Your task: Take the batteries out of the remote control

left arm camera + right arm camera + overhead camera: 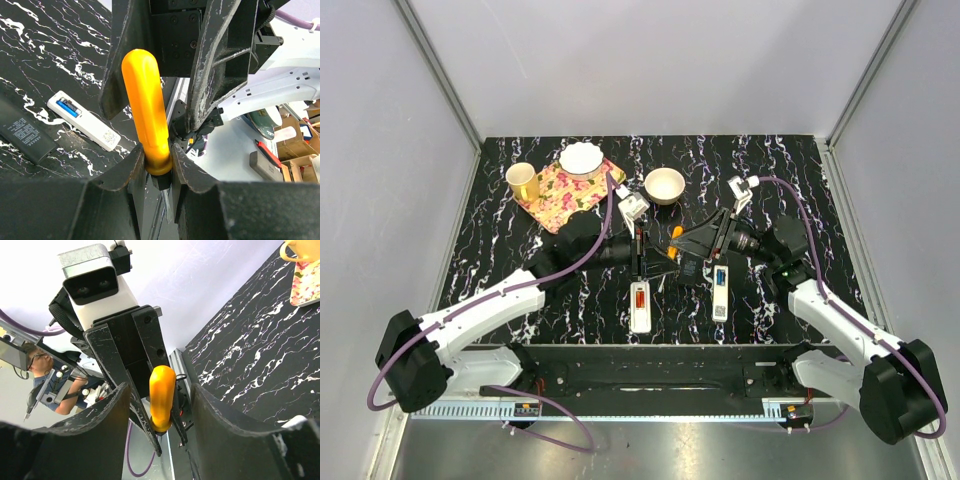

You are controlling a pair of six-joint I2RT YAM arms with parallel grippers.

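The left gripper is clamped on a screwdriver at the foot of its glossy, rounded orange plastic handle. A thin metal shaft runs down between the scuffed black fingers. The right gripper faces it head-on, jaws apart, with the handle standing in the gap between them. In the right wrist view neither pad clearly touches it.

At 6 o'clock of the grippers, two slim white remotes lie flat on the black, white-veined marble table, both compartments uncovered. The left remote holds a red-orange battery. The right remote holds a blue battery (a small blue cylinder in the left wrist view). Near the right remote lies a flat matte black slab with small print.

At 11 o'clock sits a floral tray bearing a yellow cup at its corner and a white plate. A cream bowl stands at 12 o'clock — the two wrists hang over the table between bowl and remotes.
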